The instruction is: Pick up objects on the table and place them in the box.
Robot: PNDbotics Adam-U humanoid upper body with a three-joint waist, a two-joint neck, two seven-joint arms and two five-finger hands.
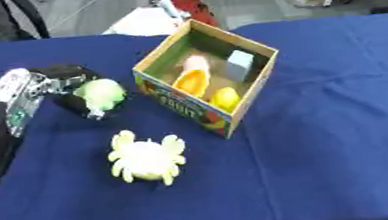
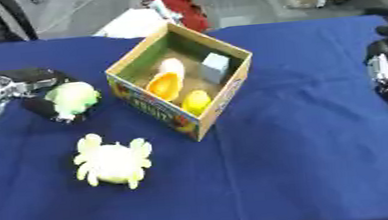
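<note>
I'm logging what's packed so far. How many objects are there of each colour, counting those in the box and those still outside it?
Yellow: 2, the crab toy on the table, a small yellow object in the box
Green: 1, a light green object in the left hand
Orange: 1
Pink: 1
Grey block: 1
Total: 6

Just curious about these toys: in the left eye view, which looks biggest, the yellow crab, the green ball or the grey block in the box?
1. yellow crab
2. green ball
3. grey block, though it sits farther away
</note>
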